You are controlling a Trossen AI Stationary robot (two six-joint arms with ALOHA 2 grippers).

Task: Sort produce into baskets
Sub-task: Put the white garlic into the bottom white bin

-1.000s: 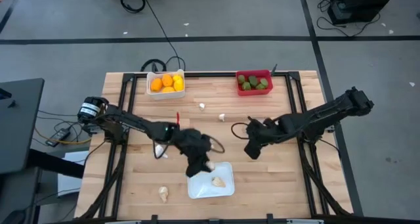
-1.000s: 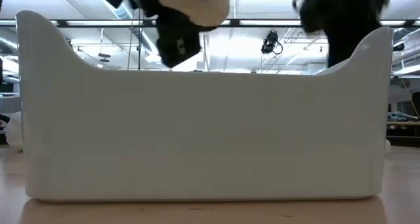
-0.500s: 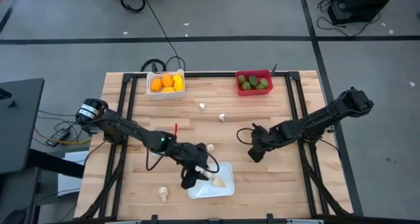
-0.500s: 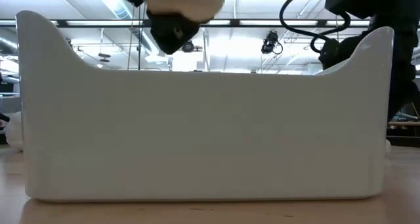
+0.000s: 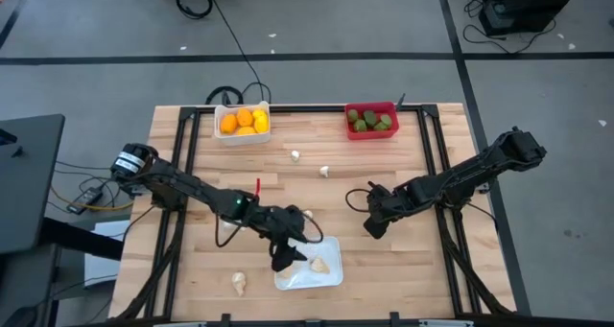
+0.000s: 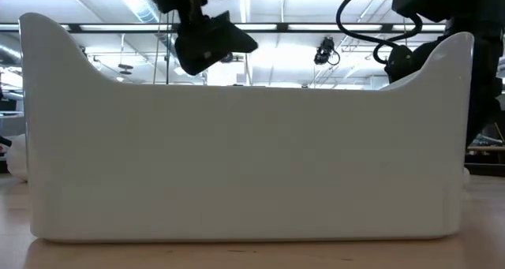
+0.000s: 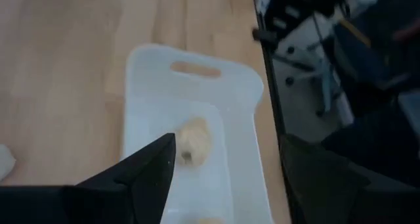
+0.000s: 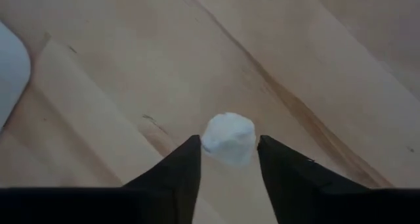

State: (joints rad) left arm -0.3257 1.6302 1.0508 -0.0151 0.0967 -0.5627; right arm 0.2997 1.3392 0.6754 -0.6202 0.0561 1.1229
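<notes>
A: Nearest the table's front edge, what shows from above?

B: A pale garlic-like bulb (image 5: 238,284) lies loose on the light wooden table (image 5: 403,269), and beside it the wide shallow white plastic tray (image 5: 326,277) has a beige bulb (image 5: 319,265) in it. The left gripper (image 5: 283,260) hangs over the tray's left part.

A: The low view gives me only the tray's blank wall (image 6: 245,166), with that gripper (image 6: 213,44) dark above the rim. Nothing of the contents.

B: The left wrist view fills that in: its dark fingers (image 7: 141,175) stand well apart with nothing between them, and the bulb (image 7: 193,140) rests on the tray floor (image 7: 151,119) beneath.

A: And the right gripper (image 5: 374,226)?

B: Mid-table, right of the tray. From above its fingertips are too small to read. Its own wrist view shows a small whitish rounded bulb (image 8: 228,138) between the two fingers (image 8: 174,175), touching both on the wood; whether they pinch it I cannot tell.

A: Farther back?

B: Three small whitish bulbs (image 5: 324,172) loose on the wood, then at the far edge a deep white bin of round orange and yellow fruits (image 5: 243,122) and a red plastic bin of dull green fruits (image 5: 370,121).
</notes>
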